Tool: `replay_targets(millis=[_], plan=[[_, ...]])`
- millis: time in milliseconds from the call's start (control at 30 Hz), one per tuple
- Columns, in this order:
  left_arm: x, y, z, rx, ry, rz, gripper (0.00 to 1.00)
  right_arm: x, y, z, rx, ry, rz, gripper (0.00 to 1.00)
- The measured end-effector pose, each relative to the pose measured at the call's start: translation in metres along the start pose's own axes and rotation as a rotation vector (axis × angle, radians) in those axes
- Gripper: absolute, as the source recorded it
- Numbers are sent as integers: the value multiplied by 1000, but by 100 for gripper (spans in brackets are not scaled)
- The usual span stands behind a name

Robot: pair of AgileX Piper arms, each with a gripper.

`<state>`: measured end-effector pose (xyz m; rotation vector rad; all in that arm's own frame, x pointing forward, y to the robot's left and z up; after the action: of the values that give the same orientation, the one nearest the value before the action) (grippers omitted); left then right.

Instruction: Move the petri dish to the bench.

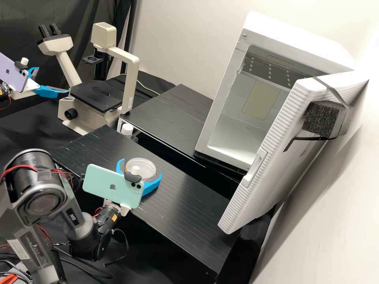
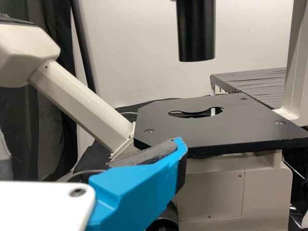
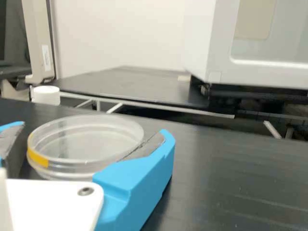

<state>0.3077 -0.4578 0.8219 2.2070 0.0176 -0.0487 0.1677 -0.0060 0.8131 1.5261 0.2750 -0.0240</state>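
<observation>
In the high view, the round clear plastic petri dish (image 1: 148, 167) is on the black slatted table (image 1: 189, 205), in front of the white box-shaped cabinet (image 1: 237, 144) with its door open. The jaws of the right gripper (image 1: 140, 168), with bright blue fingers, are around the dish, one at each side. The left gripper (image 1: 53, 80), also with blue fingers, is well apart from the dish, beside the cream-coloured microscope (image 1: 129, 79) with a black stage, and its jaws are spread with nothing between. In the left wrist view, one blue finger is in front of this microscope, and on the stage I see no dish. In the right wrist view, the dish lies level, low at the table, with a yellow mark on its rim; the jaws are spread wider than it, with a gap at one side. So I judge that the main part of the task is done: the dish is on the table and appears to be released. What is left, I think, is only to take the right gripper away, carefully, without pushing the dish.
</observation>
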Motion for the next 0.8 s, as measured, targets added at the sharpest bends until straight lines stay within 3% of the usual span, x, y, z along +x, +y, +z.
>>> replay_targets(millis=[233,333,400,500,600,733,800], plan=[[0,0,0,0,0,0,100,-22,14,-14,3,-4,28,100],[0,0,0,0,0,0,100,-32,23,-28,-58,12,114,100],[0,0,0,0,0,0,100,-38,28,-41,-120,44,192,100],[0,0,0,0,0,0,100,-45,36,-58,-147,105,316,100],[0,0,0,0,0,0,100,-51,38,-72,-113,176,399,100],[0,0,0,0,0,0,100,-61,34,-91,-14,267,434,100],[0,0,0,0,0,0,100,-77,28,-94,58,213,436,100]])
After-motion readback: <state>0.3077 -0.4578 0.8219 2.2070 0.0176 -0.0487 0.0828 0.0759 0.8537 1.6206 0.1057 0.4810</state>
